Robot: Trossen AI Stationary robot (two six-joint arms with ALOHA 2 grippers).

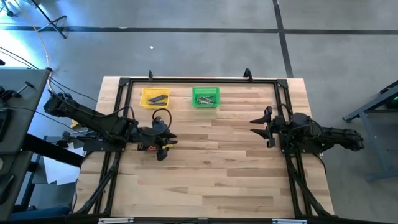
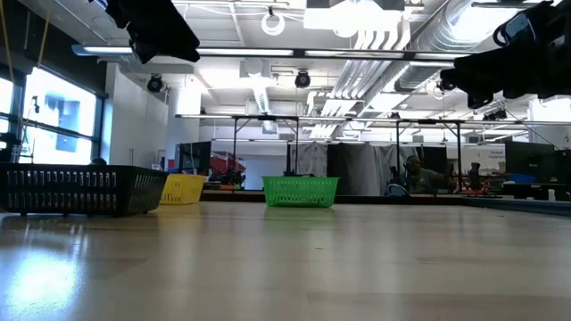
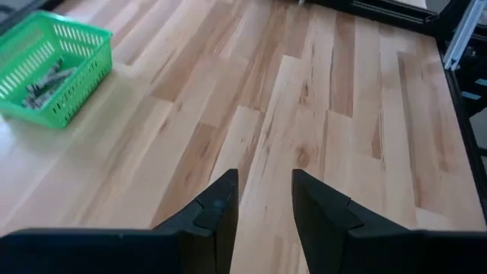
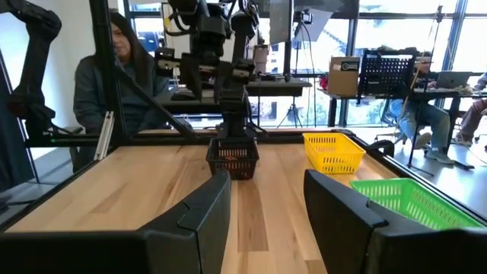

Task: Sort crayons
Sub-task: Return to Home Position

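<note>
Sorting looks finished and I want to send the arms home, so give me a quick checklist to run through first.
1. Left gripper empty: ok, open, nothing in it.
2. Right gripper empty: ok, open, nothing in it.
3. Green bin and yellow bin upright: ok, crayons lie in both.
4. Table free of loose crayons: ok where visible; the left arm hides a patch.
5. Black bin contents: something red shows, mesh and left arm hide the rest.
6. Person clear: ok, beyond the table's edge.
</note>
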